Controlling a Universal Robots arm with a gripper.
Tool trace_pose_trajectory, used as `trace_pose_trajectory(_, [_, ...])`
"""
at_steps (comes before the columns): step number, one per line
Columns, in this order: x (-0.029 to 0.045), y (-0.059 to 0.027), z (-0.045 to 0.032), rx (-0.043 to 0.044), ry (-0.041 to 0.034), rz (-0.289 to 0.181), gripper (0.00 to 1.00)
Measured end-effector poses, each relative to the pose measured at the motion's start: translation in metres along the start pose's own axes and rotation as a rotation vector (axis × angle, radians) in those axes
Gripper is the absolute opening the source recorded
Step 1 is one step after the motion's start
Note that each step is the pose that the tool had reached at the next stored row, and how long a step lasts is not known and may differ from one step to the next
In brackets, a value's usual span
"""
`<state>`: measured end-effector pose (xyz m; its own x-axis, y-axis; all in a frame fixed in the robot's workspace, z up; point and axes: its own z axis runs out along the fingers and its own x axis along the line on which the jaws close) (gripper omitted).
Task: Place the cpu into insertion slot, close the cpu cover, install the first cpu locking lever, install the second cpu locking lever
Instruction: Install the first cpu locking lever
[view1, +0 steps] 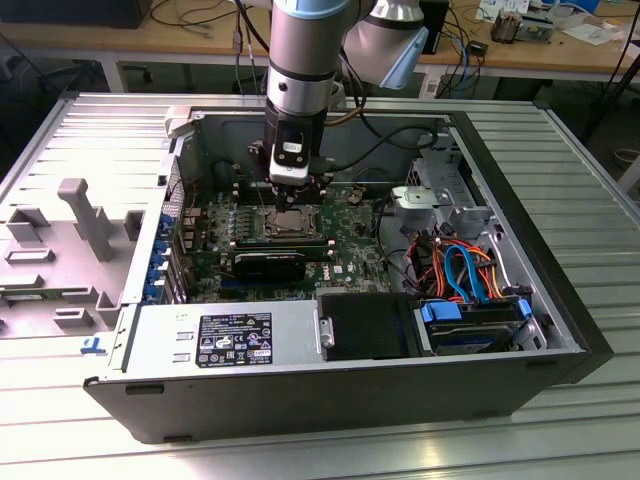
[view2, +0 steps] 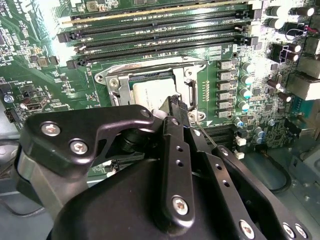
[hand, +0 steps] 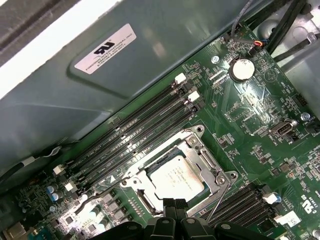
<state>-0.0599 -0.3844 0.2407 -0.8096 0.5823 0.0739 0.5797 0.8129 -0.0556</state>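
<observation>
One black claw (view1: 290, 198) on the silver-and-blue robot arm (view1: 305, 60) hangs over the green circuit board (view1: 350, 235). The board sits inside an open dark-grey computer case (view1: 560, 300) lying on a ribbed aluminium table (view1: 590, 170). In both wrist views the claw is narrow, its tips drawn together with no gap showing and nothing seen between them.

Just beyond the tips, the small flat square chip with a silver-grey metal top (hand: 176, 179) is seated in the square silver-rimmed socket (hand: 159, 161). The thin square silver frame plate (hand: 200, 150) lies flat over it, with the chip showing through its window. A thin metal lever rod (hand: 218, 198) slants out just beside the claw tips. Long black memory slots (hand: 140, 135) run alongside the socket.

In the exterior view the socket lies directly under the claw. From it, a silver power-supply box (view1: 230, 335) lies at six o'clock, blue and orange cables (view1: 465, 270) at four o'clock, and a grey plastic piece (view1: 85, 215) on the table at nine o'clock.
</observation>
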Motion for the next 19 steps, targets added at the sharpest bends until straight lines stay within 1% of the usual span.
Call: trace_pose_trajectory(19, [0.0000,0.0000,0.0000,0.0021,-0.0016,-0.027,0.11])
